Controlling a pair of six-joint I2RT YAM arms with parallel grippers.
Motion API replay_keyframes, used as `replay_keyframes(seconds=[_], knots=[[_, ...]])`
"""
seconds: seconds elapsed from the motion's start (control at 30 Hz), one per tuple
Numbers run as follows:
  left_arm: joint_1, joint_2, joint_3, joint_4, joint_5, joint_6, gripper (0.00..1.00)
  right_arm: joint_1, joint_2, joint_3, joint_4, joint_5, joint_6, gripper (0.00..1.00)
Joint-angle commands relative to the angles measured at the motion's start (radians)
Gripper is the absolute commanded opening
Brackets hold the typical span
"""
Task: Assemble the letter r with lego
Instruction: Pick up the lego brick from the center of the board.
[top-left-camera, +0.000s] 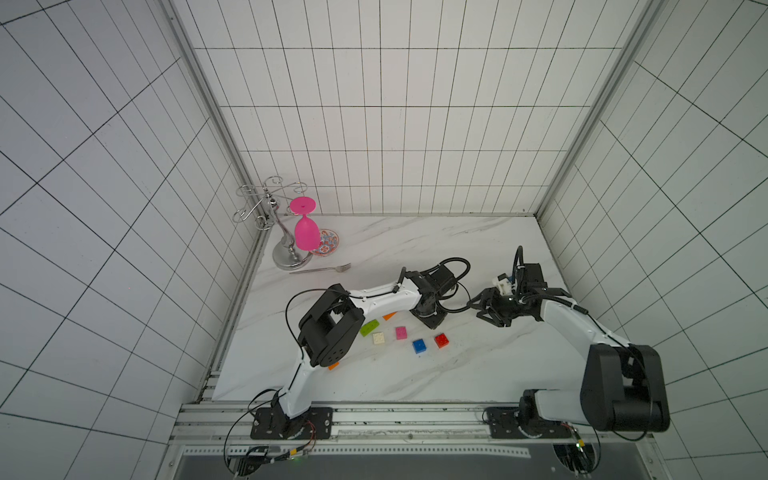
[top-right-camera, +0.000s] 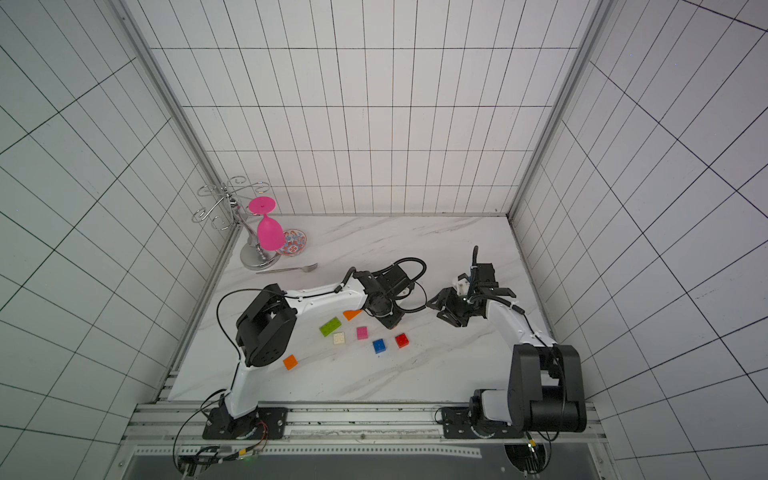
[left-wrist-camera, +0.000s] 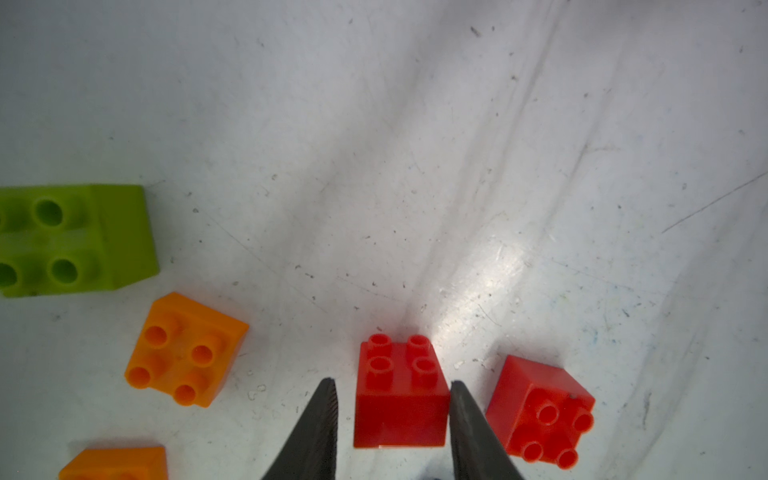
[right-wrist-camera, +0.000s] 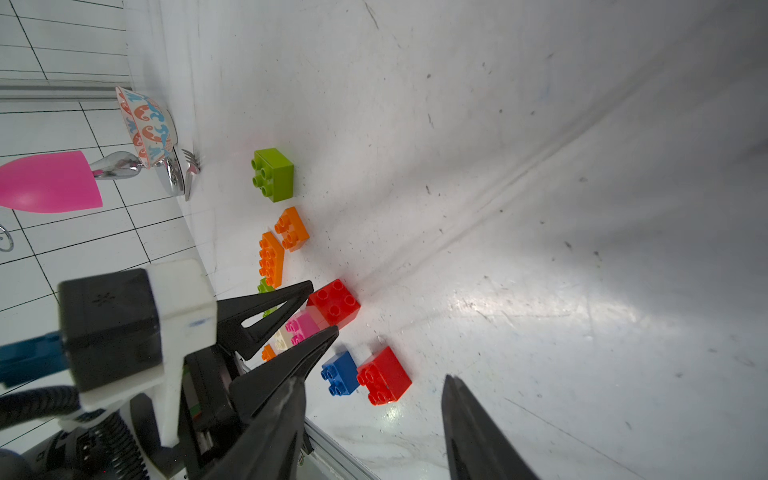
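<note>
White-tiled booth, marble tabletop (top-left-camera: 457, 374): my left gripper (left-wrist-camera: 391, 381) straddles a red brick (left-wrist-camera: 401, 411) mid-table, jaws narrow, one finger touching, the other just clear. The right gripper (top-left-camera: 480, 311) hangs right, jaws apart, empty. With contact on one side only, the brick could skid into the second red brick (left-wrist-camera: 540, 411) just beside it.
</note>
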Motion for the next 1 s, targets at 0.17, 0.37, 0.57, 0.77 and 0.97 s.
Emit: replay_keyframes(seconds=[0.17,0.37,0.57,0.77,0.97], knots=[[-0.005,0.051,0.057,-0.045,0.008,0.028,0.35,-0.014,-0.007,-0.027,-0.014,-0.027,-0.016,0.56],[-0.005,0.065,0.074,-0.059,0.007,0.031,0.27,-0.016,-0.008,-0.027,-0.016,-0.029,-0.019,0.55],[-0.005,0.03,0.046,-0.028,0.015,0.029,0.16,-0.016,-0.021,-0.024,-0.02,-0.029,-0.023,0.54],[-0.011,-0.165,-0.066,0.098,0.0,0.018,0.0,-0.01,-0.082,-0.018,-0.035,-0.026,-0.007,0.54],[-0.011,-0.56,-0.39,0.458,-0.036,0.055,0.0,0.103,-0.183,0.046,-0.129,-0.01,-0.057,0.57]])
